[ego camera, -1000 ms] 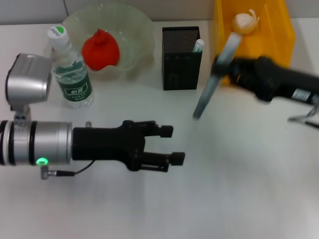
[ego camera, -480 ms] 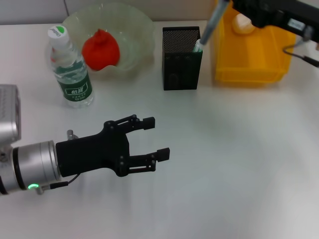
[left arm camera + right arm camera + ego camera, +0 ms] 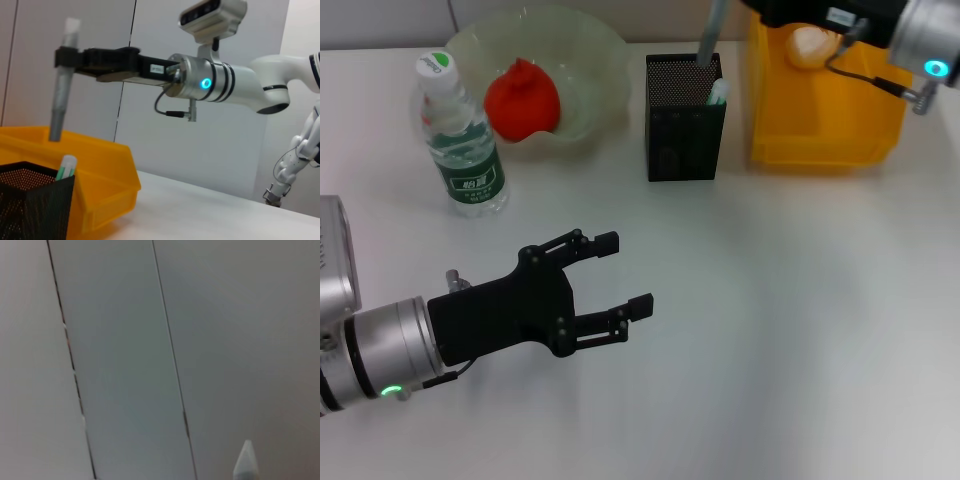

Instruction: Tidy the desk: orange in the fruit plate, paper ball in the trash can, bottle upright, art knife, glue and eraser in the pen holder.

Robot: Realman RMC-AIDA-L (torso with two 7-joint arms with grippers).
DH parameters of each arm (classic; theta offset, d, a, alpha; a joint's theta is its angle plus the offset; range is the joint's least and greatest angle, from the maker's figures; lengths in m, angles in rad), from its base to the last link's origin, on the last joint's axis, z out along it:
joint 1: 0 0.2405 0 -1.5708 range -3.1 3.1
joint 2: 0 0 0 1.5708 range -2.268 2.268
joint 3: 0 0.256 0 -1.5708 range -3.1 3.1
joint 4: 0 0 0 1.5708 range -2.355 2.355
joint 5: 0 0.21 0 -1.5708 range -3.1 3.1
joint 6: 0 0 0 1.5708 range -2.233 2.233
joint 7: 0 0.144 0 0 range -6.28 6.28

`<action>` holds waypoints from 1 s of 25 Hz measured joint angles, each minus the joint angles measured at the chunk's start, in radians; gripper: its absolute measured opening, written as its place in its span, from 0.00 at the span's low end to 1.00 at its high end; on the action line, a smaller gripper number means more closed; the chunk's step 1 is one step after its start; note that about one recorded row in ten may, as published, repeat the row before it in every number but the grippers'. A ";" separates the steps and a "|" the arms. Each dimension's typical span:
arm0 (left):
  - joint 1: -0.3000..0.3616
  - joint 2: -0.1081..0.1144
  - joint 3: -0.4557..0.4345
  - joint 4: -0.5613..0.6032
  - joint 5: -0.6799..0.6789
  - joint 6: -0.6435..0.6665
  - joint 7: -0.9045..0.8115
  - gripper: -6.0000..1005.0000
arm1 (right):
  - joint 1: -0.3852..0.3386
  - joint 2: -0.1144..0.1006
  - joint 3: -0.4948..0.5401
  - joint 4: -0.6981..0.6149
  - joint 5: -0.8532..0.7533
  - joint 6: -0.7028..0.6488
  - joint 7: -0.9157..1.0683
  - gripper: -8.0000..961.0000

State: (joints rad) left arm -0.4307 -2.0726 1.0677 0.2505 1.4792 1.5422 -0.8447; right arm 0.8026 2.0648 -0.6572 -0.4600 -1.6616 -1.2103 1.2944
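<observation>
**Art knife held above the pen holder**

Your right gripper [image 3: 67, 56] is clamped on the grey art knife [image 3: 60, 95], holding it upright over the black mesh pen holder [image 3: 685, 120], its lower end just above the rim. A green-tipped stick already stands inside. Your left gripper [image 3: 620, 275] hovers over bare desk, fingers spread wide, holding nothing. The orange [image 3: 521, 98] sits in the fruit plate [image 3: 595, 60], the bottle [image 3: 460, 140] stands upright, and the paper ball [image 3: 812, 45] lies in the trash can [image 3: 820, 130].
</observation>
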 joint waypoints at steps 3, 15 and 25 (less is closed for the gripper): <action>0.000 -0.001 0.000 0.000 0.000 -0.004 0.001 0.84 | 0.021 0.011 -0.036 0.004 0.001 0.075 -0.008 0.18; 0.000 0.000 0.000 -0.002 -0.011 0.002 0.001 0.84 | 0.081 0.017 -0.121 0.067 0.003 0.222 -0.021 0.22; -0.003 0.001 0.000 -0.002 -0.011 0.003 0.000 0.84 | 0.040 0.021 -0.135 0.083 0.141 0.210 -0.123 0.30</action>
State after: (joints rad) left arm -0.4337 -2.0718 1.0676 0.2484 1.4679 1.5448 -0.8452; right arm 0.8427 2.0860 -0.7918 -0.3767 -1.5209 -1.0003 1.1710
